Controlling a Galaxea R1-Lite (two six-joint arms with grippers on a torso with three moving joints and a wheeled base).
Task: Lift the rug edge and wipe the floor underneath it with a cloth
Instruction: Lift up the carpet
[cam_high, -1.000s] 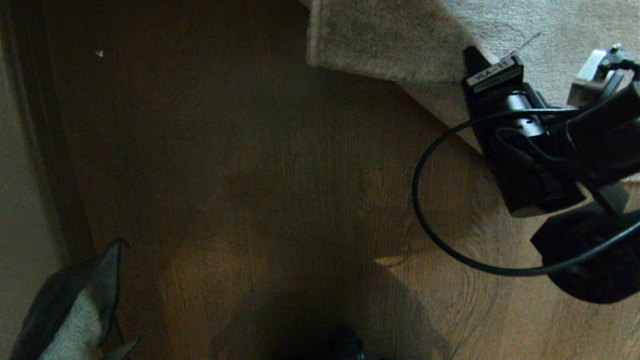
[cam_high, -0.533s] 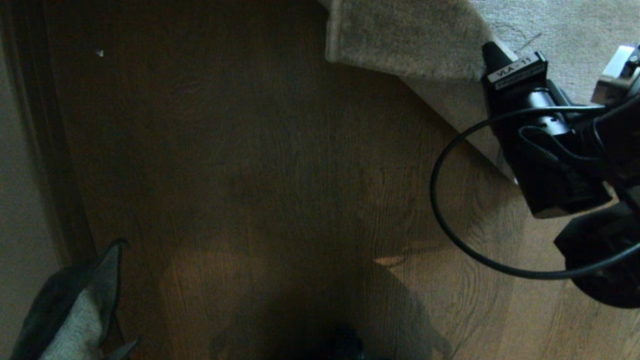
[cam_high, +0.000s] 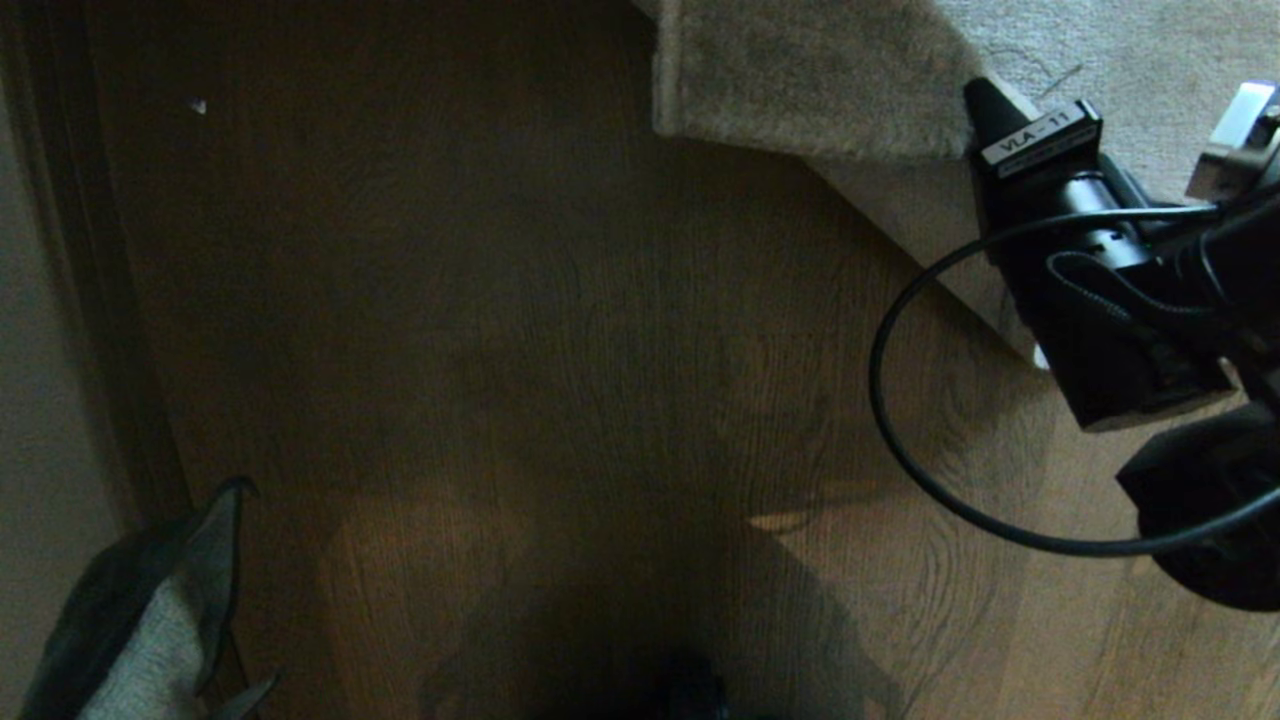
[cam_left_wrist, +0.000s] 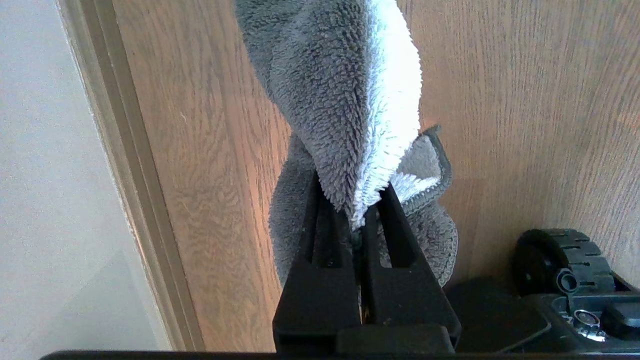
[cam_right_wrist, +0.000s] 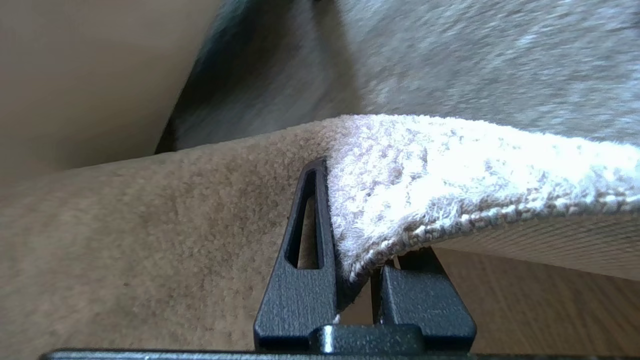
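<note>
The grey-beige rug edge (cam_high: 800, 90) is folded back at the top right, its paler backing (cam_high: 920, 220) showing above the dark wooden floor (cam_high: 560, 330). My right gripper (cam_high: 990, 115) is shut on the rug edge. In the right wrist view one finger of the right gripper (cam_right_wrist: 357, 225) lies on the pile and the other under the lifted rug edge (cam_right_wrist: 450, 215), with floor (cam_right_wrist: 525, 300) below. My left gripper (cam_left_wrist: 355, 195) is shut on the fuzzy grey cloth (cam_left_wrist: 345, 90), which hangs at the lower left (cam_high: 150, 620) beside the wall.
A pale wall and dark baseboard (cam_high: 100, 300) run down the left side. A loop of black cable (cam_high: 880, 400) hangs from the right arm over the floor. My base wheel (cam_left_wrist: 560, 260) stands close to the cloth.
The right gripper has pulled the rug corner to the right, folding it further back and baring more floor. The cloth and left gripper have kept still.
</note>
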